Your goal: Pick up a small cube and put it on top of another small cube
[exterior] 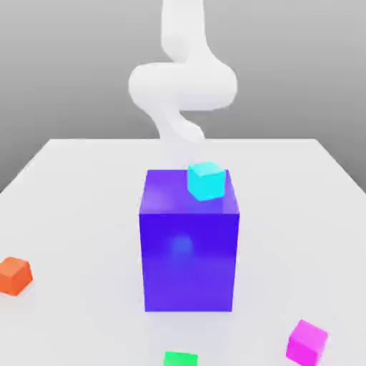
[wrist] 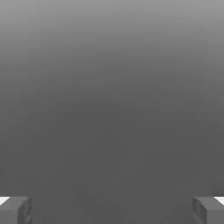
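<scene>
"Seeing the magenta cube [exterior: 307,344]?"

"Yes: bright pink, small, turned at an angle, on the surface [exterior: 93,214] at the near right of the exterior view. The green cube [exterior: 180,359] sits near too, left of it, cut by the frame's edge."

"And the pincer [wrist: 112,211]?"

"Spread wide, gripping nothing."

"Anything in the way?"

"The big blue-purple block [exterior: 189,261] stands between the arm [exterior: 183,86] and both cubes, the cyan cube [exterior: 206,181] at its top; the orange cube [exterior: 14,276] lies far to the left."
</scene>
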`<state>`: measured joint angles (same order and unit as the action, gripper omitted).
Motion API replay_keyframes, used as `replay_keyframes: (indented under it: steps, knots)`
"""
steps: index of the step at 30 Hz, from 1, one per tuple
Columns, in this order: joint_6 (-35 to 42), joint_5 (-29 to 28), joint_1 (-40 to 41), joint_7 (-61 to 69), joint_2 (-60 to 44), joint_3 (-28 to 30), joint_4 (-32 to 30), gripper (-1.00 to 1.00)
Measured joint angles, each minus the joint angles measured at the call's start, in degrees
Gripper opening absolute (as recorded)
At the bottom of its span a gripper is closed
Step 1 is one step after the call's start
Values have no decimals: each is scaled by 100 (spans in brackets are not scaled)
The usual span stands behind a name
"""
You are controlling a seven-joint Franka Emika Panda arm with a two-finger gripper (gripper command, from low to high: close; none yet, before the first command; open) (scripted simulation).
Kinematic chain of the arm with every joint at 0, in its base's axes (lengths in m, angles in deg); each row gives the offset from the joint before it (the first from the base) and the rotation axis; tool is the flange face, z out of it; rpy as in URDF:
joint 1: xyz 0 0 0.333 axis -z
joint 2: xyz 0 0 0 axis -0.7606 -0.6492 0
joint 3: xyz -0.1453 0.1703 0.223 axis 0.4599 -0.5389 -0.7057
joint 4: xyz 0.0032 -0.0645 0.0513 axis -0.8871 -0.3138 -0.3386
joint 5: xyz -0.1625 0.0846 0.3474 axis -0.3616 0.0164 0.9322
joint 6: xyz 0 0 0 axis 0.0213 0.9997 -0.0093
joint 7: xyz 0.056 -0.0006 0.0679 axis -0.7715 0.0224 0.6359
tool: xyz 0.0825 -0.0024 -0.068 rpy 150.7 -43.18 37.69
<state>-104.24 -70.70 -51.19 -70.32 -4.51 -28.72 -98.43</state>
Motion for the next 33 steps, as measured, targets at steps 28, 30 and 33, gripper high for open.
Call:
replay_keyframes:
  steps: [28,30,33]
  knots:
    - [-1984,-464,-1417,2228,-5864,-633,-248,0]
    - [-2260,-572,-1482,2197,-6281,-587,-186,0]
    - [-2690,-685,-1585,2125,-6848,-469,-71,-100]
